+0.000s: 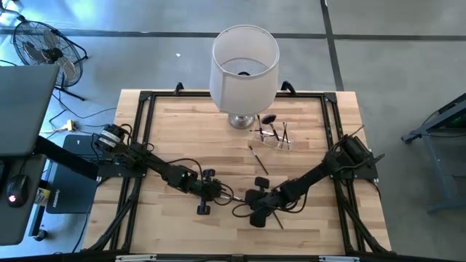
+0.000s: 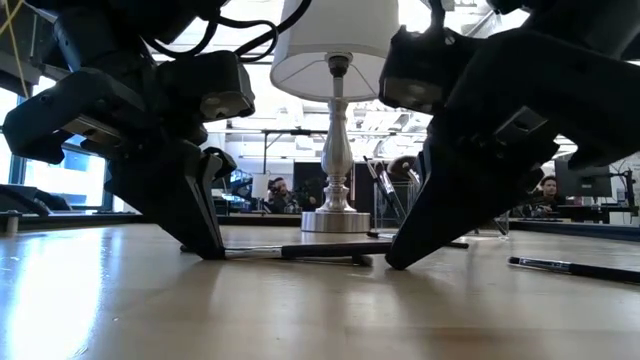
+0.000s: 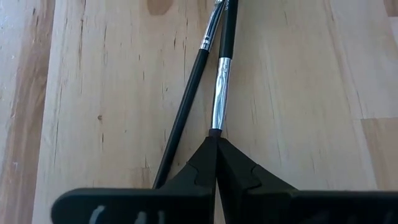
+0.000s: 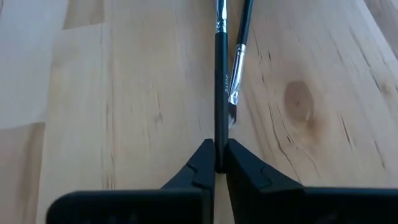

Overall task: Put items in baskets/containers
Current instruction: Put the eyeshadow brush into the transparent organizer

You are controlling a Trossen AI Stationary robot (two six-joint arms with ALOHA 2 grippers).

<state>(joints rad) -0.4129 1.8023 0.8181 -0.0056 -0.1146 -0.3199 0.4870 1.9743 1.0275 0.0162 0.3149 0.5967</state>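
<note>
We see both grippers down on the wood table [image 1: 182, 138], near the front edge. Left gripper [image 3: 216, 138]: fingers together, clamped on a brush w/ silver ferrule [image 3: 221, 93]; 2nd dark brush [image 3: 186, 112] lies just beside it. Right gripper [image 4: 220, 149]: fingers pinched on a black-handled brush [image 4: 221, 81]; handle has print, unreadable. Clear holder [image 1: 273, 137] sits by the lamp [image 1: 244, 65], few brushes in it, well apart from both grippers. No legible labels.
</note>
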